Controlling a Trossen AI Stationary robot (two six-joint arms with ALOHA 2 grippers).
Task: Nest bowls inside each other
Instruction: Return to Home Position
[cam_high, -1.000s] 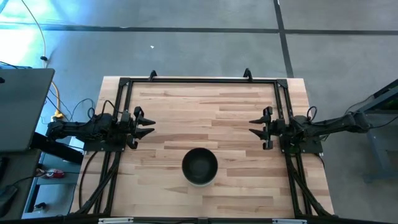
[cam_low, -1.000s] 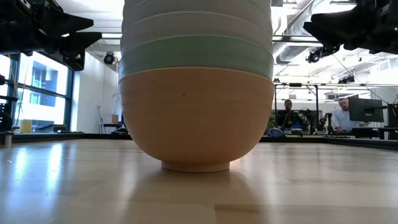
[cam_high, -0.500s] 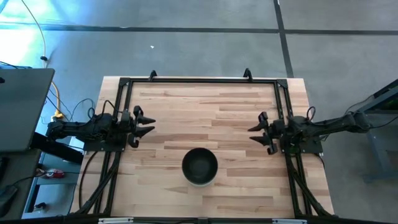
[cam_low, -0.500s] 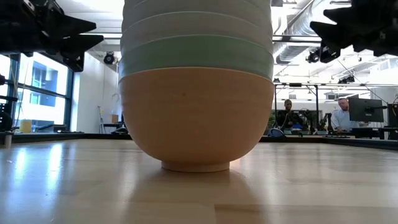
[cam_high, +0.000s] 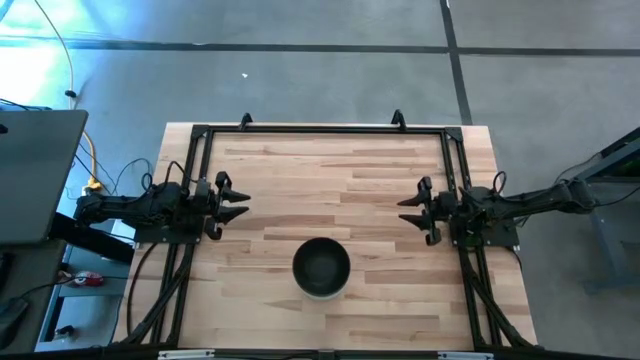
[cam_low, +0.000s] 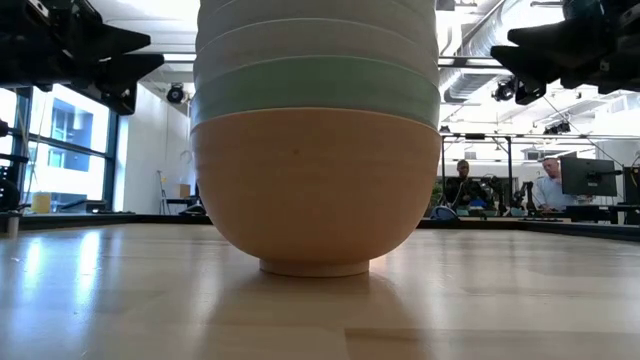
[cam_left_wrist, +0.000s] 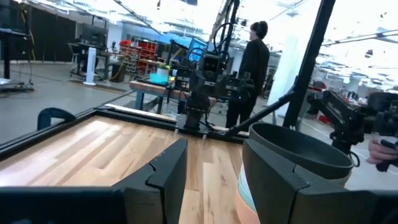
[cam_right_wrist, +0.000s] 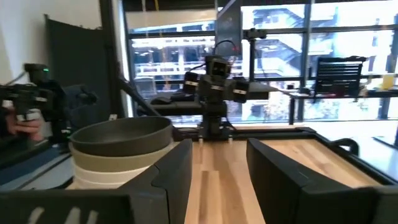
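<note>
The bowls stand nested in one stack (cam_high: 321, 267) near the table's near edge, midway between the arms. The black bowl (cam_right_wrist: 121, 137) is on top, an olive-grey one (cam_right_wrist: 118, 162) under it, then white ones (cam_low: 315, 40), the mint green one (cam_low: 315, 85), and the peach-orange one (cam_low: 315, 190) at the bottom, resting on its foot ring. My left gripper (cam_high: 235, 205) hovers open by the table's left side and my right gripper (cam_high: 410, 211) hovers open by the right side. Both are above the table, clear of the stack.
A black metal frame (cam_high: 320, 130) runs along the table's far edge and down both sides. Bare wood lies between each gripper and the stack. People (cam_low: 548, 185) sit at desks in the room beyond, and one person (cam_left_wrist: 254, 59) stands behind the table.
My right gripper has turned a little about its wrist and shifted slightly toward the table's near edge, staying open. The stack of bowls has not moved.
</note>
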